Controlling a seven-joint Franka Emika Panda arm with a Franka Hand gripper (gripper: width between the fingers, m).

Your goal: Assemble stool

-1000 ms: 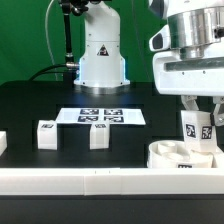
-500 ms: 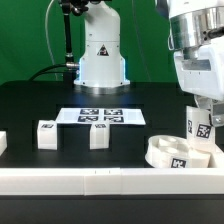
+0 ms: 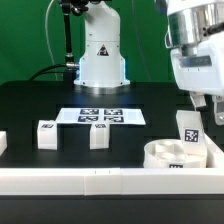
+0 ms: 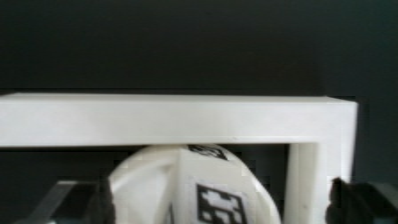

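Exterior view: 1 leg (image 3: 189, 127) is seen standing tilted on the seat (image 3: 176, 156), at the tabletop's near corner on the exterior view's right. Gripper (image 4: 214, 205) is held wide around that leg.

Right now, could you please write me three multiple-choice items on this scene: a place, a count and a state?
1. Where is the seat? A the exterior view's left; B its middle; C the exterior view's right.
2. How many whole legs stand before the marker board? A two; B four; C none.
3. The leg nearest the gripper: A lies flat; B stands on end; C hangs high.
Key: 1 C, it sits at the right edge; 2 A, two stand there; 3 B, it rises tall at the seat.
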